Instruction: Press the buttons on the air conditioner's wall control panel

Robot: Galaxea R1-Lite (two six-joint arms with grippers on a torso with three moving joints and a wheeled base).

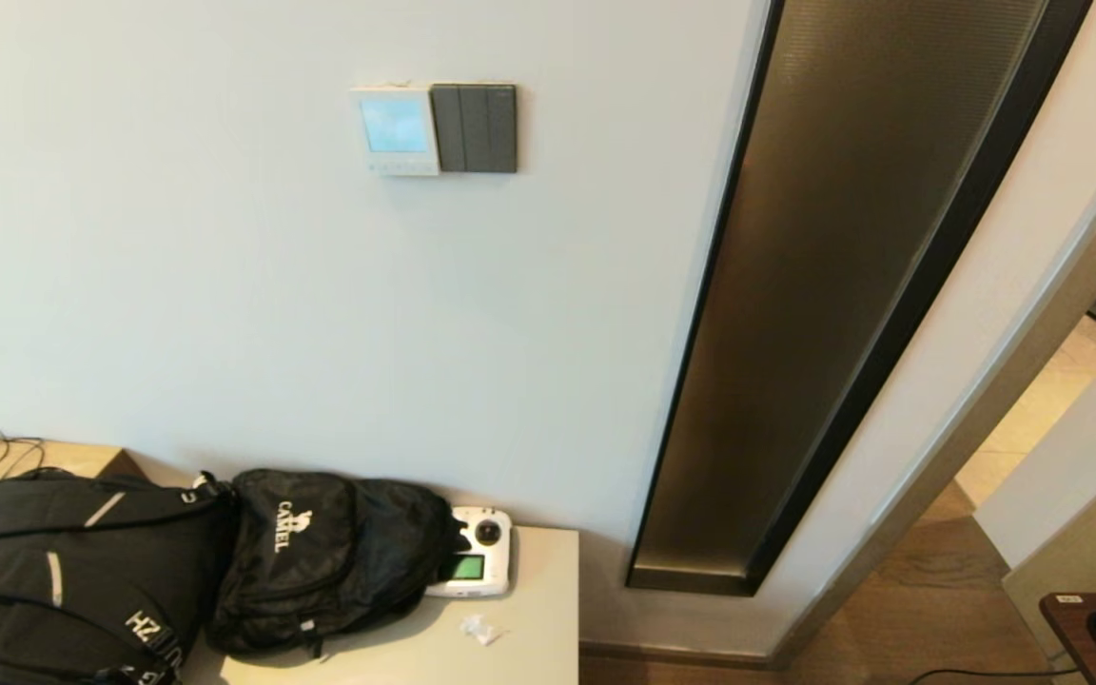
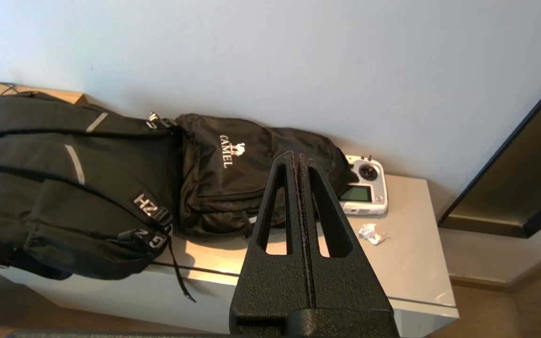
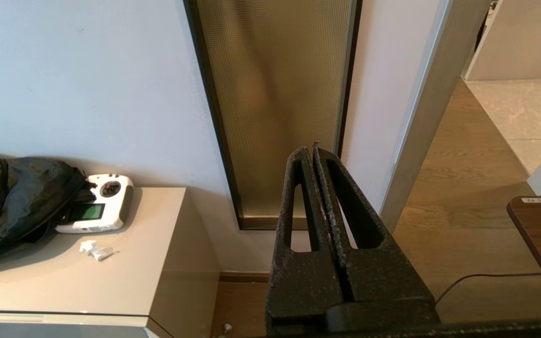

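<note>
At the bottom centre of the left wrist view, the left gripper has its two black fingers pressed flat together, clenched on nothing, its tips in front of a black backpack printed CAMEL. That backpack lies on a pale cabinet, touching a larger black bag that fills the left of the frame. Just beside the backpack, right of centre, lies a white handheld remote with a green screen, and near it, lower down, a small crumpled white scrap.

Low in the middle of the right wrist view, the right gripper is likewise clenched and empty, its tips in front of a tall bronze textured wall panel in a dark frame.

Neither arm shows in the head view. There the air conditioner's wall control panel sits on the pale wall at the upper centre of the frame, its screen lit pale blue, with the buttons in a row along its bottom edge. A dark grey three-rocker switch plate touches its right side.
</note>
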